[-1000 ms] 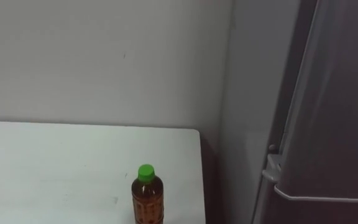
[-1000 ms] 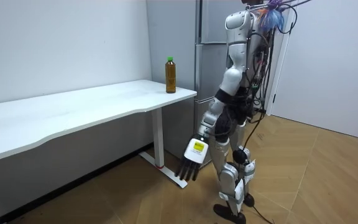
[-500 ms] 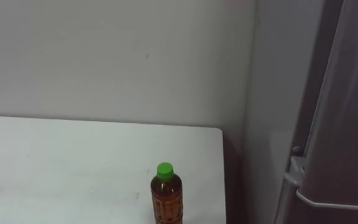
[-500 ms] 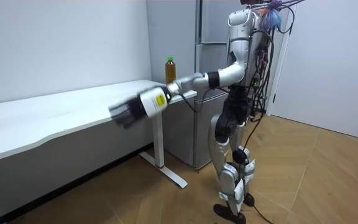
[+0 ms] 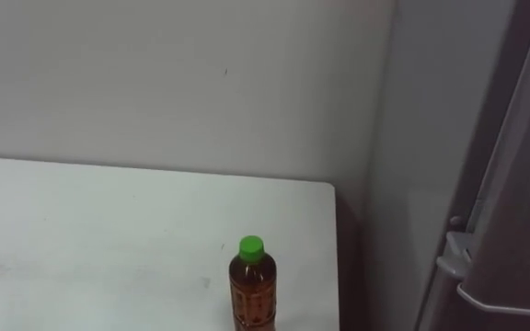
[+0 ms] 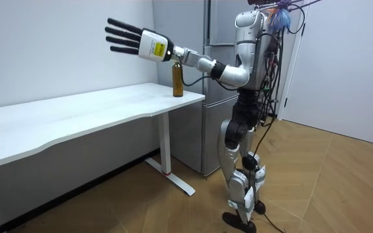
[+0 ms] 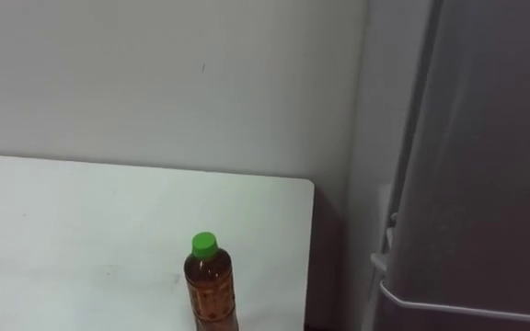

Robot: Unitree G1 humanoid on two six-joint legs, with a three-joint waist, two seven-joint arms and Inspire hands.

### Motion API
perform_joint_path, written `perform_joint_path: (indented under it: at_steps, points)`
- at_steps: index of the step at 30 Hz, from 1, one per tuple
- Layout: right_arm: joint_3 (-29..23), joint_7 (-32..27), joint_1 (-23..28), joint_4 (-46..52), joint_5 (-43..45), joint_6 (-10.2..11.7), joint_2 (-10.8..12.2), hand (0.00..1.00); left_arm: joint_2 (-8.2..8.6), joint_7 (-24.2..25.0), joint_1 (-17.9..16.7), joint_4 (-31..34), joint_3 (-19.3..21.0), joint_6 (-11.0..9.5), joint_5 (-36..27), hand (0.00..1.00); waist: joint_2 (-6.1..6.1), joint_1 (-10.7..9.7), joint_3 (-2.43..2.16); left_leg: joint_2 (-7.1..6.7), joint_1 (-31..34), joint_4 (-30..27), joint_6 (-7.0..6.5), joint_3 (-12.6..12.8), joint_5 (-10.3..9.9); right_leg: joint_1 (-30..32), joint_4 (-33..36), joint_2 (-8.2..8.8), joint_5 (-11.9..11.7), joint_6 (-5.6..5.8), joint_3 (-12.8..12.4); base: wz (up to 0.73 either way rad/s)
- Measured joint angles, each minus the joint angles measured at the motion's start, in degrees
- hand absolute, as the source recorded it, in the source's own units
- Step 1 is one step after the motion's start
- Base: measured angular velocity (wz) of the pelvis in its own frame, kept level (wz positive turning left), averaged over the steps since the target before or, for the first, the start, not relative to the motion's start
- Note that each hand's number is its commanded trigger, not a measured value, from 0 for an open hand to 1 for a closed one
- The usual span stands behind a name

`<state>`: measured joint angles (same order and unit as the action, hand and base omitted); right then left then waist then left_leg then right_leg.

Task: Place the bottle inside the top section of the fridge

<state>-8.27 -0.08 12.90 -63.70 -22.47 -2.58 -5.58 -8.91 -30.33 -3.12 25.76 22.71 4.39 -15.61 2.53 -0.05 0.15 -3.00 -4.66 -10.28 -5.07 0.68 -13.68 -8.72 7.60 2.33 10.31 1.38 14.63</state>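
Near the green-capped amber bottle (image 5: pixel 252 296), the left hand (image 6: pixel 150 45) holds fingers (image 6: pixel 125 37) straight, apart.

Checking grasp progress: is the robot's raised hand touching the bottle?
Apart. In the left eye view the bottle stands alone on the table; the room view shows the open left hand raised high.

White table (image 6: pixel 76 116) against grey wall (image 6: pixel 57 45), wooden floor (image 6: pixel 303 188)

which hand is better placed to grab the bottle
Left, likely: the left hand is held up open, its arm stretched out past the bottle standing on the table.
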Motion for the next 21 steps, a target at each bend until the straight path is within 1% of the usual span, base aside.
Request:
perform_joint_path:
  at_steps: [2, 3, 5, 6, 8, 10, 11, 13, 15, 16, 17, 18, 20, 21]
  points:
    - [0.91, -0.08, -0.03, 0.83, 0.16, 0.00, -0.24, 0.00, 0.18, 3.87, 2.34, 0.06, -3.93, 1.30, 0.15, 0.00, 0.09, -0.46, 0.07, -0.08, 0.21, -0.45, 0.02, 0.02, 0.01, -0.16, 0.00, 0.10, 0.00, 0.00, 0.04, 0.02]
    - [1.07, -0.08, -0.04, 0.94, 0.12, -0.01, -0.24, 0.00, 0.34, 5.11, 2.70, 0.06, -4.89, 1.70, 0.11, 0.00, 0.10, -0.79, 0.07, -0.10, 0.18, -0.46, 0.02, 0.04, 0.01, -0.22, -0.01, 0.10, 0.00, 0.01, -0.01, 0.00]
    - [1.91, -0.01, -0.17, 1.57, 0.12, -0.01, -0.18, 0.00, 1.25, 8.94, 3.24, 0.07, -8.47, 2.63, -0.01, 0.00, 0.05, -2.56, 0.03, -0.10, 0.08, -0.48, 0.02, 0.66, 0.01, -0.24, 0.00, 0.11, 0.02, 0.02, -0.41, -0.05]
    - [2.04, 0.07, -0.37, 1.60, 0.15, -0.06, -0.15, 0.00, 1.43, 9.82, 3.37, 0.07, -9.10, 3.00, -0.03, 0.00, 0.03, -2.86, 0.04, -0.08, 0.09, -0.50, 0.02, 0.74, 0.02, -0.20, 0.01, 0.11, 0.02, 0.03, -0.50, -0.14]
    - [2.45, 0.29, -0.89, 1.88, 0.15, -0.73, -0.05, 0.00, 1.54, 13.33, 4.94, 0.10, -11.74, 5.15, -0.18, 0.00, -0.11, -3.64, -0.01, -0.02, 0.34, -0.49, 0.02, 1.04, 0.02, 0.20, 0.02, 0.09, 0.02, 0.03, -0.73, -0.12]
    - [2.54, 0.28, -1.67, 1.80, 0.16, -1.24, -0.06, 0.00, 1.74, 15.57, 6.57, 0.42, -13.30, 5.89, -0.53, 0.00, -0.11, -4.47, -0.03, -0.02, 0.83, -0.53, 0.02, 1.11, 0.02, 0.75, 0.05, 0.11, 0.01, 0.02, -1.04, -0.07]
    - [2.62, 0.30, -2.07, 1.37, 0.16, -1.26, -0.05, 0.00, 1.76, 16.78, 7.79, 0.74, -14.36, 6.41, -0.49, 0.00, -0.11, -4.49, -0.04, 0.00, 0.95, -0.59, 0.01, 1.48, 0.02, 1.00, 0.04, 0.10, 0.01, 0.02, -1.58, -0.11]
    - [2.71, 0.32, -2.88, 0.27, 0.19, -1.27, -0.13, 0.00, 1.78, 18.47, 8.74, 1.85, -15.36, 6.74, -0.48, 0.00, -0.05, -4.74, -0.08, 0.09, 0.94, -0.62, 0.02, 2.12, 0.02, 1.28, 0.02, 0.08, 0.01, 0.02, -2.01, -0.17]
    - [3.00, 0.45, -2.94, -0.07, 0.17, -1.22, -0.13, 0.00, 2.13, 19.80, 9.62, 2.89, -16.32, 6.85, -0.70, 0.00, -0.01, -5.00, -0.11, 0.16, 0.90, -0.62, 0.03, 2.34, 0.03, 1.26, 0.03, 0.10, 0.02, 0.02, -2.07, -0.08]
    - [3.02, 0.65, -3.10, -0.07, 0.34, -1.24, -0.20, 0.00, 2.80, 20.75, 10.24, 3.58, -16.86, 6.96, -1.80, 0.00, 0.00, -5.87, -0.16, 0.20, 0.74, -0.62, 0.03, 2.52, 0.03, 1.26, 0.02, 0.09, 0.01, 0.02, -2.11, 0.00]
    - [3.01, 0.89, -3.30, -0.14, 0.82, -1.25, -0.23, 0.00, 3.73, 21.58, 10.62, 4.43, -17.20, 7.03, -2.68, 0.00, 0.11, -6.12, -0.22, 0.19, 0.68, -0.62, 0.04, 2.58, 0.04, 1.24, 0.02, 0.08, 0.02, 0.02, -2.24, -0.04]
    - [3.00, 1.04, -3.37, -0.16, 1.06, -1.25, -0.23, 0.00, 4.10, 22.24, 10.83, 4.72, -17.40, 7.03, -2.95, 0.00, 0.13, -6.15, -0.21, 0.21, 0.62, -0.61, 0.04, 2.71, 0.04, 1.23, 0.02, 0.07, 0.01, 0.02, -2.39, -0.10]
    - [3.09, 1.64, -3.44, 0.00, 1.90, -1.31, -0.25, 0.00, 4.88, 24.77, 11.67, 5.21, -18.14, 7.19, -4.26, 0.00, 0.16, -6.11, -0.22, 0.35, 0.41, -0.61, 0.04, 3.90, 0.04, 1.25, 0.03, 0.08, 0.02, 0.03, -3.19, -0.17]
    - [3.18, 1.61, -3.43, 0.16, 1.94, -1.38, -0.26, 0.00, 5.06, 25.26, 11.86, 5.27, -18.44, 7.25, -5.24, 0.00, 0.17, -6.11, -0.23, 0.35, 0.37, -0.60, 0.04, 3.87, 0.04, 1.26, 0.03, 0.08, 0.02, 0.03, -3.32, -0.13]
